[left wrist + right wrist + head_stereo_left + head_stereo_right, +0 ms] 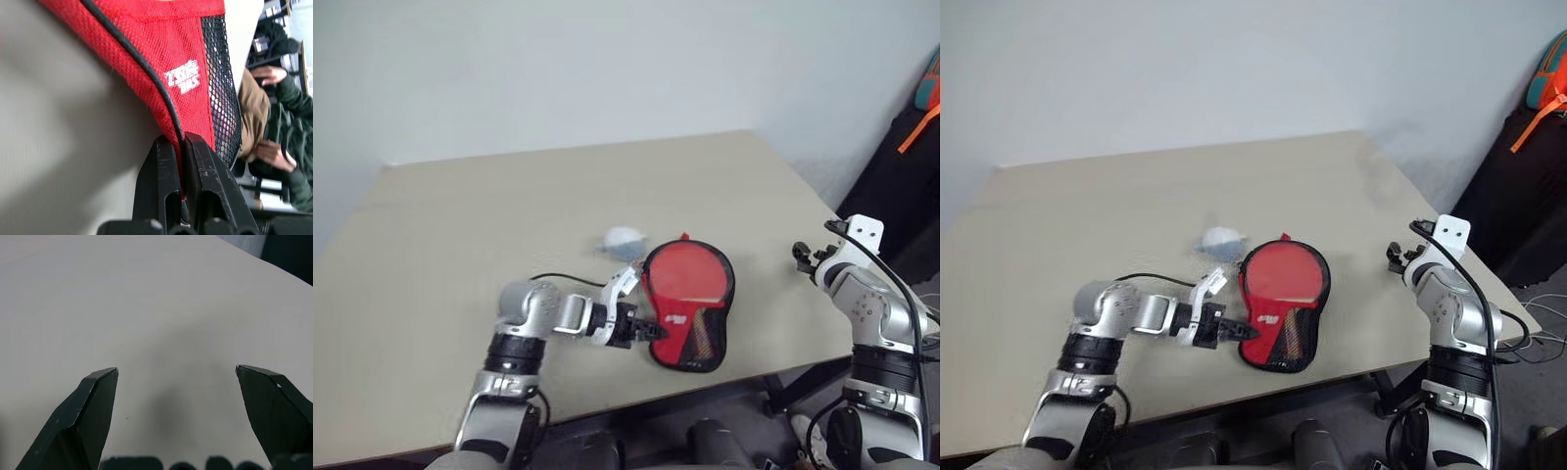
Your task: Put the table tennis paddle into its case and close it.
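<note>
Left end effector (651,329) pinches the case (690,299) edge, its narrow end toward the robot.

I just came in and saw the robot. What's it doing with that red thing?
The robot's left tool is pinching the edge of the case, a red paddle-shaped pouch with a black mesh pocket, lying on the table. Its right tool hangs open above bare table, off to the side. A small whitish lump sits just beyond the case. The paddle looks to be inside.
</note>
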`<action>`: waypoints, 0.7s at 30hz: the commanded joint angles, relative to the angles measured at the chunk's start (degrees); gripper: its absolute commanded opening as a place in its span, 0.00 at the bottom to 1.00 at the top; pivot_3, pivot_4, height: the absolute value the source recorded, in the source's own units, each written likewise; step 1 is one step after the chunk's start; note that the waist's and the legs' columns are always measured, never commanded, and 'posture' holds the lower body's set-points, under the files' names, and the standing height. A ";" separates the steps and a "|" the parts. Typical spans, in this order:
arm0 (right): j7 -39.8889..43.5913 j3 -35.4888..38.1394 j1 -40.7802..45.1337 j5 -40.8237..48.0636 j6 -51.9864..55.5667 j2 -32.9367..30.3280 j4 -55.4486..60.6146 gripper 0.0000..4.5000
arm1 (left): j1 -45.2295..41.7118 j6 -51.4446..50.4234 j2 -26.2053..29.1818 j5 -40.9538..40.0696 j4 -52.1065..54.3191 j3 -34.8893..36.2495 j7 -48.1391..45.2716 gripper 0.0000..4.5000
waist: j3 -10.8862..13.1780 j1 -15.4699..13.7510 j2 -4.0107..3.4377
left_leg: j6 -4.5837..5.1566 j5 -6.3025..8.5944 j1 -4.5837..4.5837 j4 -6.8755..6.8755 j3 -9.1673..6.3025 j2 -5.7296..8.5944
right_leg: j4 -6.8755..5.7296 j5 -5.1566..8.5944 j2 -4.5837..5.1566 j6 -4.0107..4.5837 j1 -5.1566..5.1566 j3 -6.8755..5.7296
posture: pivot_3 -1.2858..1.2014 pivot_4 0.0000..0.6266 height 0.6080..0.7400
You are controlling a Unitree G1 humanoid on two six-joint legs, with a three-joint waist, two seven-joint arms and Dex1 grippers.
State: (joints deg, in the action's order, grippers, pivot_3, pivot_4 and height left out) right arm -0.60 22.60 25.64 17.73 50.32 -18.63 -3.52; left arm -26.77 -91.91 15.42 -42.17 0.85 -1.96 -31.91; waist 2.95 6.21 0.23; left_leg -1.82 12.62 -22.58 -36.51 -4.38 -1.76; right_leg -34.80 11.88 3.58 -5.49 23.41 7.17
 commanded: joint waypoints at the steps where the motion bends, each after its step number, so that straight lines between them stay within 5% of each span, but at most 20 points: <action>1: 0.14 -0.51 0.66 -0.59 -0.29 -0.98 1.66 0.93 | 0.31 -0.59 -1.56 -4.73 5.95 -1.22 3.09 0.01 | 0.01 -0.36 0.02 | 0.00 0.00 -0.03 -0.04 -0.01 0.01 | 0.01 0.00 0.00 0.00 -0.01 0.00 | 0.52 0.00 1.00; 21: -0.51 -1.49 -1.76 -0.29 2.25 -0.79 5.88 0.93 | 1.47 -0.59 0.00 -10.90 7.40 -2.89 7.83 0.01 | 0.00 -0.38 0.00 | 0.02 -0.02 0.01 -0.10 0.00 0.01 | -0.03 0.00 -0.01 0.00 0.02 0.00 | 0.52 0.00 1.00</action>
State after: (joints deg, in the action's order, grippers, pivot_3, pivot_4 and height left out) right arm -0.72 20.77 23.34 17.78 52.73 -19.18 -0.23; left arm -25.03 -92.08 15.39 -50.52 6.26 -5.32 -23.77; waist 2.95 5.83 0.23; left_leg -1.80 12.60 -22.57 -36.61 -4.38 -1.75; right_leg -34.83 11.88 3.57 -5.48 23.42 7.17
